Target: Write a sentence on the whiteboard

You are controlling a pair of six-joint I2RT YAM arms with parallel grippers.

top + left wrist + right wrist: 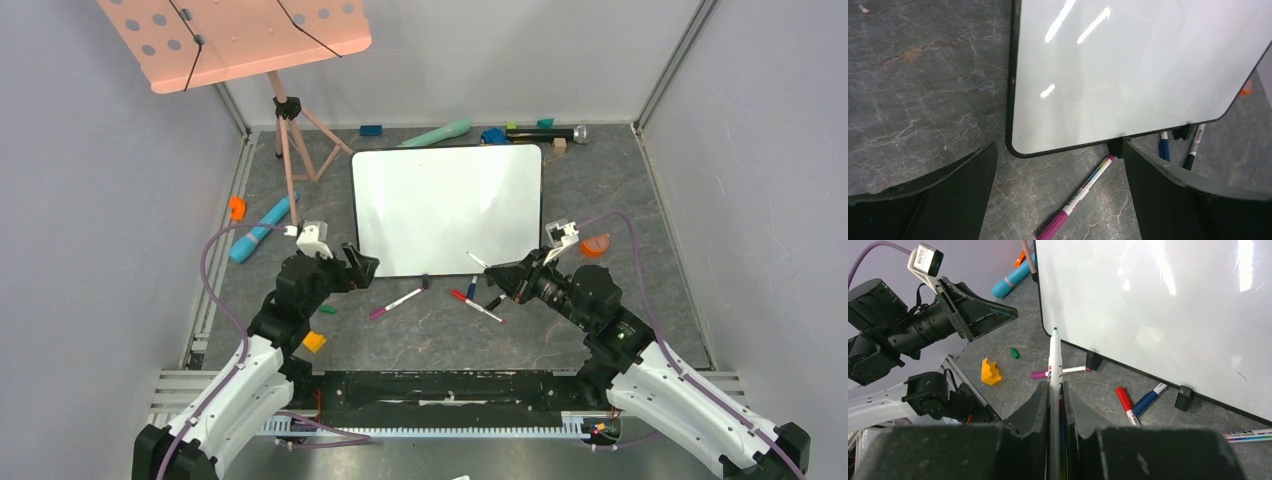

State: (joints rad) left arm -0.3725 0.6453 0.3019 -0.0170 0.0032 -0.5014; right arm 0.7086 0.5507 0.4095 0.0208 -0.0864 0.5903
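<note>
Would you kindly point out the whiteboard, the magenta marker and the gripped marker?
whiteboard point(445, 205), top external view, bare white face.
magenta marker point(1078, 197), left wrist view, mid-barrel.
gripped marker point(1054, 360), right wrist view, white barrel.

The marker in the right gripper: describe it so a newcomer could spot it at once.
Find the whiteboard mid-table. Near its front right corner the right gripper is shut on a white marker. Unlike the markers lying flat in front of the board, it is held aloft, its bare teal tip pointing at the board.
</note>
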